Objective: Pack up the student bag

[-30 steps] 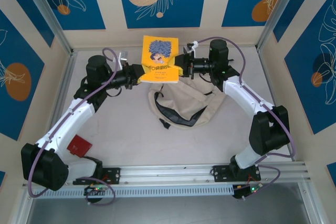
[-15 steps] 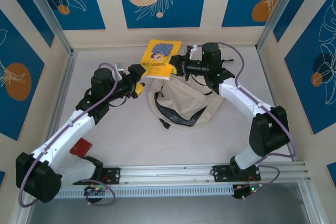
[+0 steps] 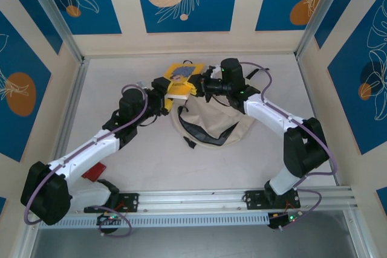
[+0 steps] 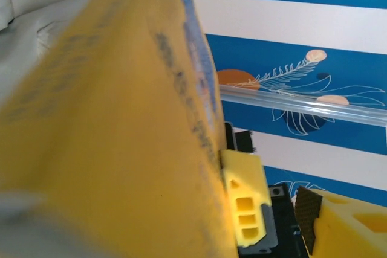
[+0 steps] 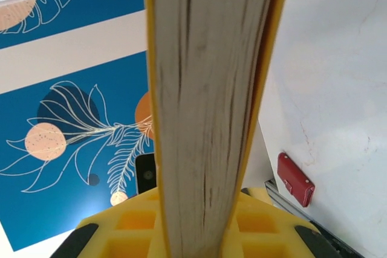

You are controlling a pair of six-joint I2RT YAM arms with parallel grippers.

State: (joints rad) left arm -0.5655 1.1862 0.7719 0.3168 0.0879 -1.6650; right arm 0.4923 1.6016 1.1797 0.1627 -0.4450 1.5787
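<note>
Right hand [image 5: 199,225] pinches yellow book [image 3: 180,78] on edge, likely sole carrier for feeding it into bag. Left hand [image 4: 293,222] jaws wide, beside cover, not gripping. Student bag [image 3: 221,116] slumped on tabletop [image 3: 242,167] just below book, zipper mouth apparently open and ready.

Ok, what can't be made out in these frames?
- Yellow book cover print: left wrist view, too close to the camera, blurred.
- Student bag interior: top view, the opening is dark and too small to tell what it holds; its far edge lies under the right arm.
- Red item: top view, partly covered by the left arm; what it is stays unclear.
</note>
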